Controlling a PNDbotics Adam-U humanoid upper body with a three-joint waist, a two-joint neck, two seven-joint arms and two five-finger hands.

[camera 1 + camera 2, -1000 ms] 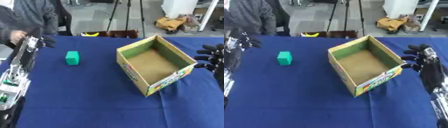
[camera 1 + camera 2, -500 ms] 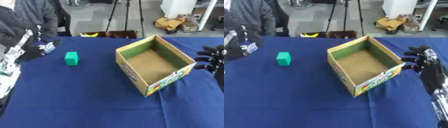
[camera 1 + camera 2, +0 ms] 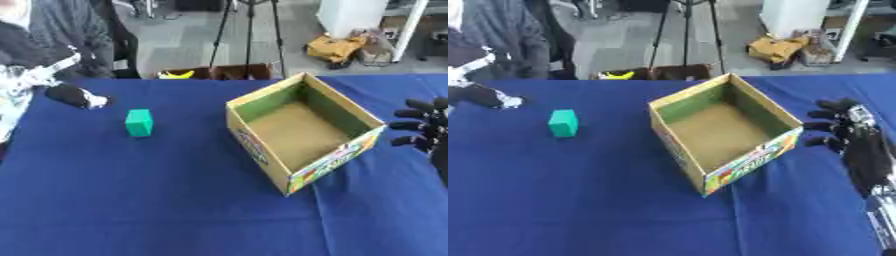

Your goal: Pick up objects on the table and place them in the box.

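A small green block (image 3: 138,122) stands on the blue table (image 3: 131,200), left of centre. To its right sits an open cardboard box (image 3: 258,150) with green inner walls and nothing in it. My left hand (image 3: 72,95) comes in from the upper left, its dark fingers stretched toward the block and a short way up-left of it, not touching. Just right of the box, my right hand (image 3: 859,142) hovers with fingers spread toward the box wall and holds nothing.
Beyond the table's far edge are a tripod (image 3: 249,30), a low brown crate with something yellow (image 3: 214,74) and a person in grey at the far left. Bare blue cloth fills the near half of the table.
My left arm has swung down from upright at the left edge, and its hand now reaches in toward the green block. The right hand, block and box have stayed put.
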